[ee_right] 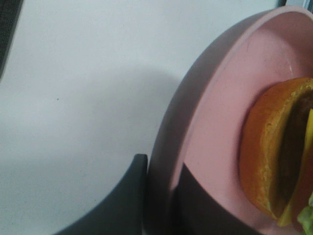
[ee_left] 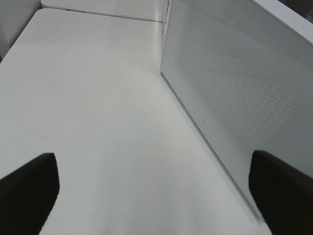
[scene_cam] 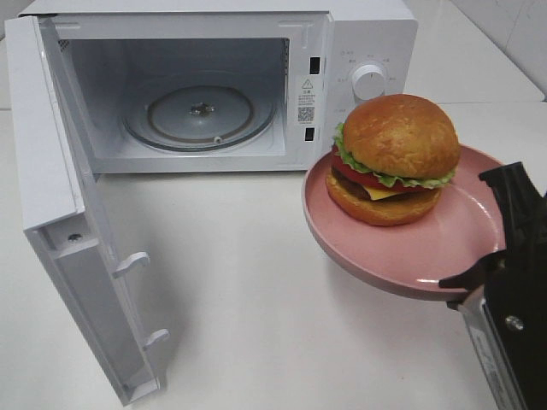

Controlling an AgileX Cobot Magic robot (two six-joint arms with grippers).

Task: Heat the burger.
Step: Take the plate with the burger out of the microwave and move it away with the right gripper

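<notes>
Half done by my reckoning: the microwave (scene_cam: 214, 85) door (scene_cam: 77, 222) hangs open, the right gripper (ee_right: 159, 196) pinches the pink plate (scene_cam: 402, 248) rim, lifting the burger (scene_cam: 395, 158) before the oven, left gripper (ee_left: 151, 191) spread empty; loading, closing, starting remain.

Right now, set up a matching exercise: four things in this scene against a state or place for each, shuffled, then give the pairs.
Things:
1. burger
2. microwave door
3. right gripper
4. left gripper

States:
A. swung open
B. open, holding nothing
C. resting on the pink plate
D. clamped on the plate's rim

Pairs: 1-C, 2-A, 3-D, 4-B
</notes>
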